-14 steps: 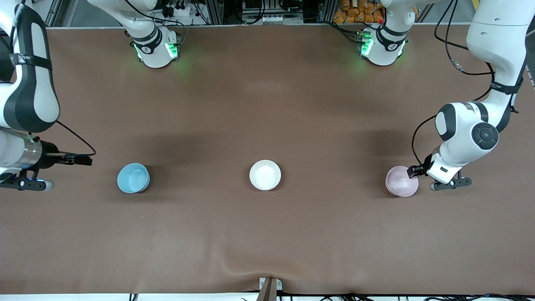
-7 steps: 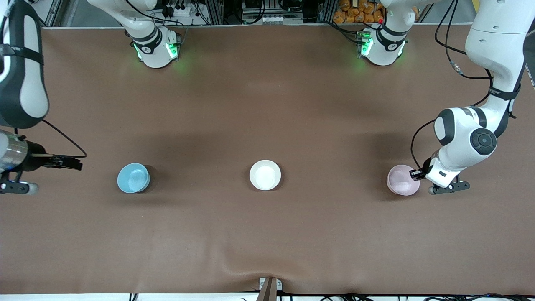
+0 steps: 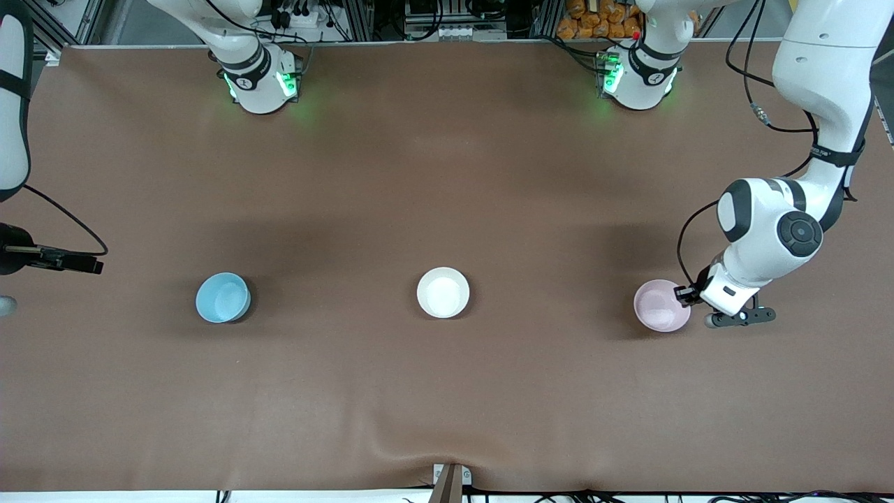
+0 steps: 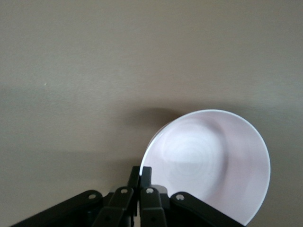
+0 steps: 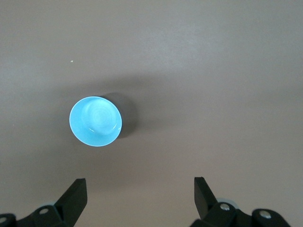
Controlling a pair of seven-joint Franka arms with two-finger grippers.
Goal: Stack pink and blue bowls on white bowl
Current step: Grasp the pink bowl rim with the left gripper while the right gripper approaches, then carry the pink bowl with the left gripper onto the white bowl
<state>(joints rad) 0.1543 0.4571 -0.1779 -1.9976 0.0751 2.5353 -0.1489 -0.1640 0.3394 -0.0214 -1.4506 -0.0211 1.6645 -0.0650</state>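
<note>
My left gripper is shut on the rim of the pale pink bowl at the left arm's end of the table. In the left wrist view the closed fingers pinch the rim of the pink bowl, one inside and one outside. The white bowl sits upright at the table's middle. The sky-blue bowl sits toward the right arm's end. My right gripper is open and empty, high over the table beside the blue bowl; it is almost out of the front view.
The brown table cloth has a small wrinkle at the near edge by a metal mount. Both arm bases stand along the far edge. The three bowls lie in one row.
My left gripper has moved the pink bowl a little toward the white bowl. My right arm has drawn back toward its end of the table, nearly leaving the front view.
</note>
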